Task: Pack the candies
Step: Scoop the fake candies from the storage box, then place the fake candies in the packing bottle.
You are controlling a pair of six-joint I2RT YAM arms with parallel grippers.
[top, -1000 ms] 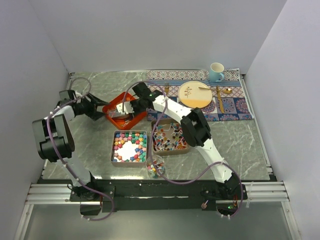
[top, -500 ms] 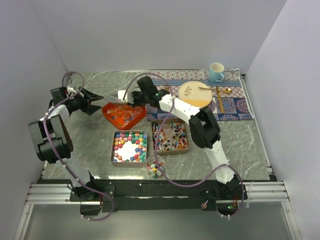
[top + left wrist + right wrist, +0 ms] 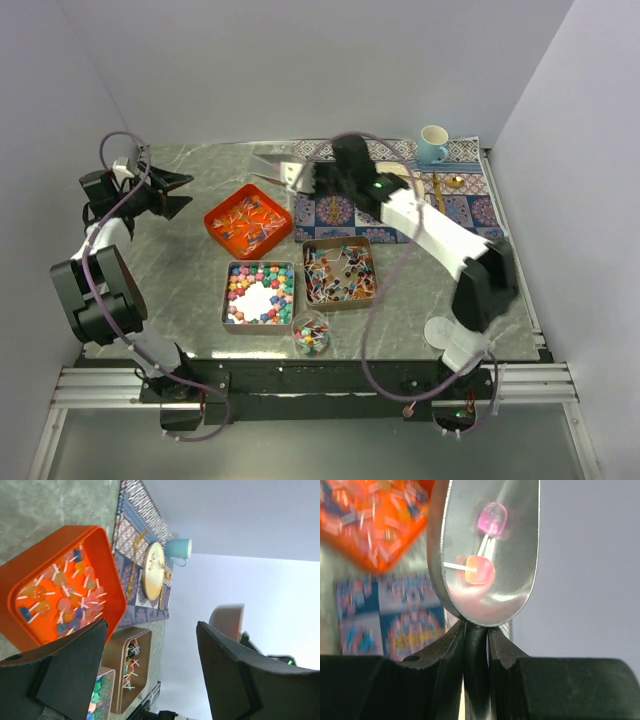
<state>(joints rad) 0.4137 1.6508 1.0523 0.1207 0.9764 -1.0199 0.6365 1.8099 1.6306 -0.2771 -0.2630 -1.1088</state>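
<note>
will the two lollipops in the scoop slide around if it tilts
Probably. The scoop looks like smooth, shiny metal, so the lollipops likely slide easily. Their rounded heads on thin sticks look light, so a quick swing could toss them out.

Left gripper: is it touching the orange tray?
Apart. The top view shows the left gripper open near the table's left edge, with a strip of bare table between it and the orange tray.

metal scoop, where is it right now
In the top view, the metal scoop is held up by the right gripper at back centre, just behind the orange tray and beside the left end of the patterned mat.
</note>
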